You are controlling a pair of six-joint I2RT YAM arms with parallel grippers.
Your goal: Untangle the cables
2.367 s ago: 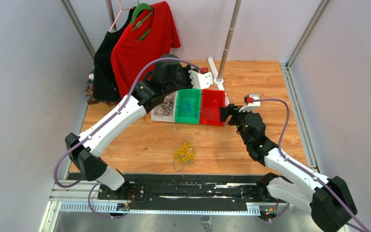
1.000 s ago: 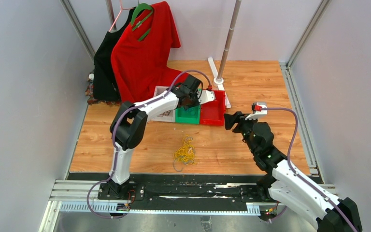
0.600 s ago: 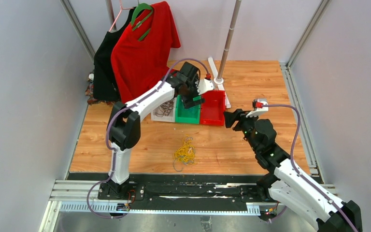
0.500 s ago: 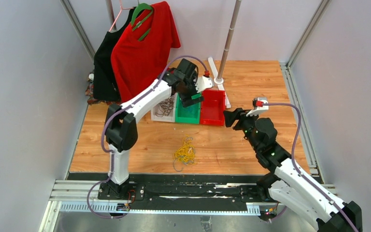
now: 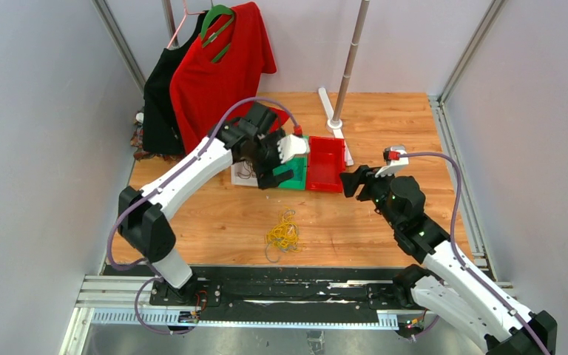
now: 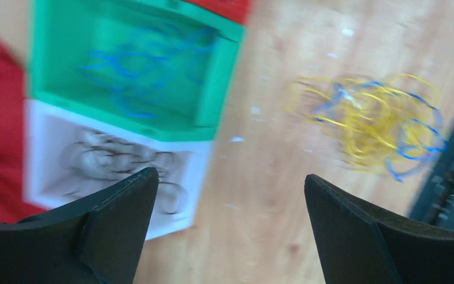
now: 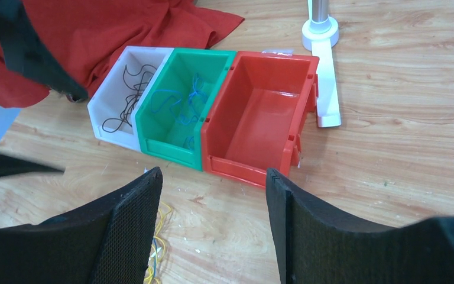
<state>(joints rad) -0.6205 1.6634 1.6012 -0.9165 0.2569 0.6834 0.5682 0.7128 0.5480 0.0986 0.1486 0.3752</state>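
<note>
Left claw (image 6: 230, 192) splayed, yellow cables (image 6: 366, 127) heaped

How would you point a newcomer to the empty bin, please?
On the wooden table, three bins sit in a row near the white pole base. It is the red bin at the right end; the green bin and white bin hold cables.

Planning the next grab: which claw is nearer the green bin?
Left. The left claw hovers over the green bin's front edge; the right claw is farther, beyond the red bin.
</note>
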